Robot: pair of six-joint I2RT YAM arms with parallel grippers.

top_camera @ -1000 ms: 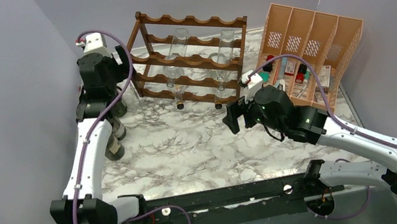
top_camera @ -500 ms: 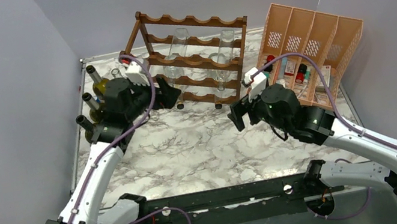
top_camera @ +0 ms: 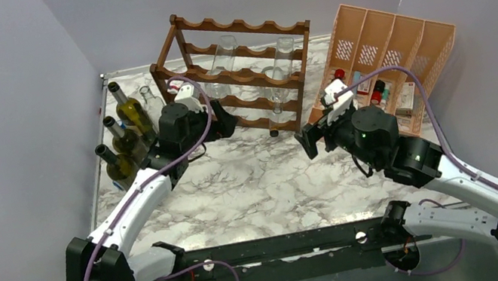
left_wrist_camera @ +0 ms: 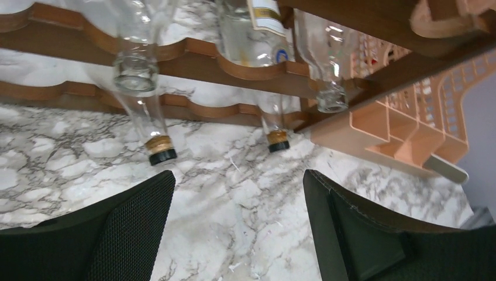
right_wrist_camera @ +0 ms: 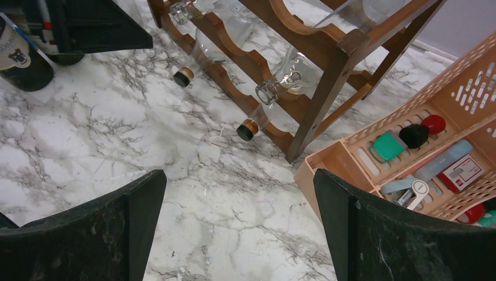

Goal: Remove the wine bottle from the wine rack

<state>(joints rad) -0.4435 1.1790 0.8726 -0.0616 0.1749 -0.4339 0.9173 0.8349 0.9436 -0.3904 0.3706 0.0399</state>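
Left pincer point(top_camera: 225, 123): jaws wide apart, nothing between them. It is held well above the marble table point(top_camera: 253, 185), at the front left foot of the wine rack point(top_camera: 242, 73).

In the left wrist view, two wine bottles lie neck-out in the rack's lower tier, sloping down towards this pincer.
- The left capped bottle point(left_wrist_camera: 153, 132) is just ahead of the left finger point(left_wrist_camera: 123, 234).
- The right capped bottle point(left_wrist_camera: 275, 132) is ahead, nearer the right finger.
- Neither is touched; both caps hang close above the marble.

Higher up from the pincer, in the next tier, are two open-mouthed clear bottles point(left_wrist_camera: 135, 67), also necks forward.

To the pincer's left, by the wall, a group of standing bottles point(top_camera: 124, 131): three dark green and one clear, all upright.

Right pincer point(top_camera: 311, 141): jaws spread, empty, held over bare marble near the rack's right end post. From its wrist view the rack is ahead and to the left. The peach organiser point(right_wrist_camera: 421, 134) is ahead to the right, with small items in its compartments. The organiser's corner sits just beside the post's foot.
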